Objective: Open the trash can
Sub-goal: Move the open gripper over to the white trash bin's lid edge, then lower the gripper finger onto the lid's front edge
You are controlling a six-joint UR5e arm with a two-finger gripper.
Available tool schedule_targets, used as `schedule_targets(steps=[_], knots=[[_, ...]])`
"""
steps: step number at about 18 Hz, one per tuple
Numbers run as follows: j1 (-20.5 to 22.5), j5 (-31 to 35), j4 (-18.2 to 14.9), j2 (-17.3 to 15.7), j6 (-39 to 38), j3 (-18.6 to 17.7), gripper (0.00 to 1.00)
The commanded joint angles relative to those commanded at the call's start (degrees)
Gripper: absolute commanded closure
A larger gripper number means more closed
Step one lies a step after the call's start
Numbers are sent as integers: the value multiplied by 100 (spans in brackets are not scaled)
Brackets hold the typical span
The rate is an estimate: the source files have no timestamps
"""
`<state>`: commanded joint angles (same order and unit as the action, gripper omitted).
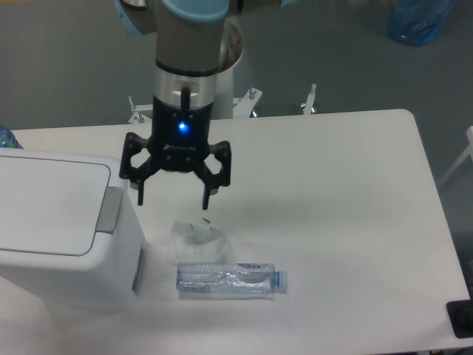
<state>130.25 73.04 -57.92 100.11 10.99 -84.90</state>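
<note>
A white table (347, 222) stands on a grey floor. Above it hangs the gripper (174, 201), fingers spread wide, holding nothing, a blue light lit on its body. Just left of it, at the table's left edge, sits the trash can (63, 229), lid down, grey push-button (110, 210) facing the gripper. Below the fingers lie a crumpled white wad (196, 242) and a crushed clear bottle (229, 280), near the front edge.

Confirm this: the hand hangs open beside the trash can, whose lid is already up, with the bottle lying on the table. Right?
Not quite. The camera view shows the trash can with its lid shut flat. The rest holds: the hand hangs open beside it, and the bottle lies on the table.
</note>
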Motion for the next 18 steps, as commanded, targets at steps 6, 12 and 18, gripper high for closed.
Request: schedule_targets(steps=[6,12,18], knots=[[-140,9,35,79,9,-35,0],[-176,9,35,97,0,-53,0],[-237,18,27,123,0,-70,0]])
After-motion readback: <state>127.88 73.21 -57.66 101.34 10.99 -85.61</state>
